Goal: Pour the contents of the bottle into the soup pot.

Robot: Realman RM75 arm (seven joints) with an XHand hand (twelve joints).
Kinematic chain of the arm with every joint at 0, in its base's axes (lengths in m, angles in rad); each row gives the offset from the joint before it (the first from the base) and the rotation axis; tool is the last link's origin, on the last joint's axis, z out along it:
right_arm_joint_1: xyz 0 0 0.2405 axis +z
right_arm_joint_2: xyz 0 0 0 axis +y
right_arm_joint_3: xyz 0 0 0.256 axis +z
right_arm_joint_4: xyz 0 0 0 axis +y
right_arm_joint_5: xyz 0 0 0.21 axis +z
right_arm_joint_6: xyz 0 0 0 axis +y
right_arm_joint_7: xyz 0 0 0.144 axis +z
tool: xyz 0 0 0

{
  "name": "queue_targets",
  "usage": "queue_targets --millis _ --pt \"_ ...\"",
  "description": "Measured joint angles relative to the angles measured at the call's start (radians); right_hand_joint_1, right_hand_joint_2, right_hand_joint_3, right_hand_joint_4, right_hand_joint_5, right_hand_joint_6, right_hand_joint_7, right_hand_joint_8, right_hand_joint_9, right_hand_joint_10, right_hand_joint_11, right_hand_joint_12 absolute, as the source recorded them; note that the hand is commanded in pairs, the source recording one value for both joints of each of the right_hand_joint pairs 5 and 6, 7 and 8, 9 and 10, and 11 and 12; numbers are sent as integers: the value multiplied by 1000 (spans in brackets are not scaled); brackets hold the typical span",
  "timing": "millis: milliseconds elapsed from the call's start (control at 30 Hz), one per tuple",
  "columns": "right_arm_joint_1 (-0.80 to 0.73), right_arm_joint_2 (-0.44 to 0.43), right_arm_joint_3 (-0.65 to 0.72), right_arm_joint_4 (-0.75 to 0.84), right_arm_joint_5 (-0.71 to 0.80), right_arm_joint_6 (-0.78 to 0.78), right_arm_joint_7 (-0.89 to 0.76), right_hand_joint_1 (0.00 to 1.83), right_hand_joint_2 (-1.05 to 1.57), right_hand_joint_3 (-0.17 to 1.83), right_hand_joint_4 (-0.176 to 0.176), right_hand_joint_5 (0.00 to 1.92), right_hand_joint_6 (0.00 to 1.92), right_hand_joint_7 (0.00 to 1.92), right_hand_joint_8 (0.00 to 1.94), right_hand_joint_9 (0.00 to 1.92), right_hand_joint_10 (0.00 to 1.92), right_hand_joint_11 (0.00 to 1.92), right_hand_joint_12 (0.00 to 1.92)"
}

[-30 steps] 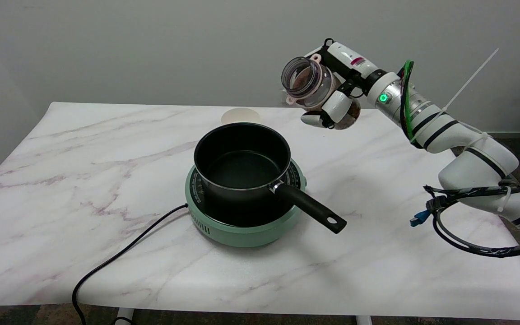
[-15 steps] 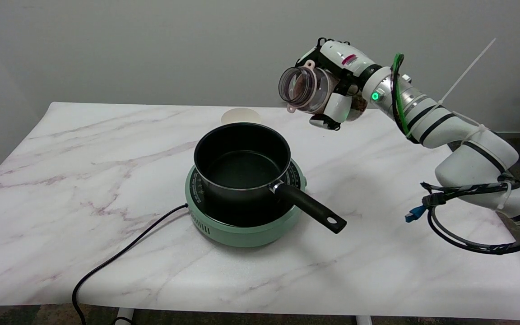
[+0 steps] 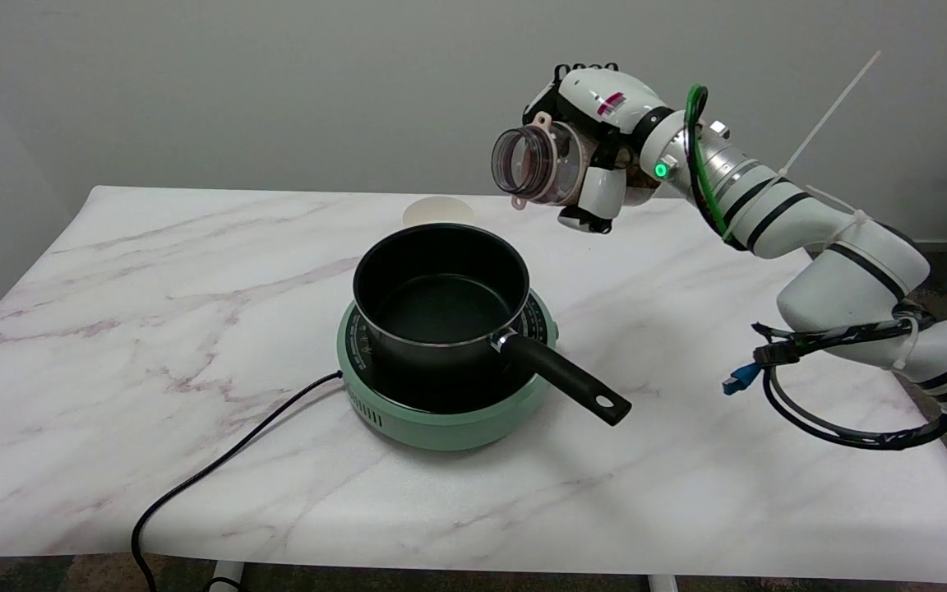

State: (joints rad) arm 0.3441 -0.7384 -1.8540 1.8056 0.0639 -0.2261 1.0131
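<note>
We see the right hand (image 3: 597, 156) gripping the bottle (image 3: 541, 163) on its side, mouth toward the soup pot (image 3: 439, 289); it hangs above and beyond the pot's rim, so we judge nothing can land inside yet.

The right arm (image 3: 819, 238) is extended from the lower right of the frame up toward the upper centre-right, bent at the elbow, with a green light shown at the wrist. The right hand (image 3: 597, 140) is held high in the air, its fingers (image 3: 601, 191) wrapped around a clear bottle (image 3: 539, 164) that is kept tipped on its side, mouth turned toward the left of the frame.
</note>
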Motion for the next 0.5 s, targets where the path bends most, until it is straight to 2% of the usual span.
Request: queue_targets --millis 500 --pt "68 -23 -80 15 19 -39 -112 1524 -243 1493 0 1303 1303 1161 1161 1038 1038 747 747"
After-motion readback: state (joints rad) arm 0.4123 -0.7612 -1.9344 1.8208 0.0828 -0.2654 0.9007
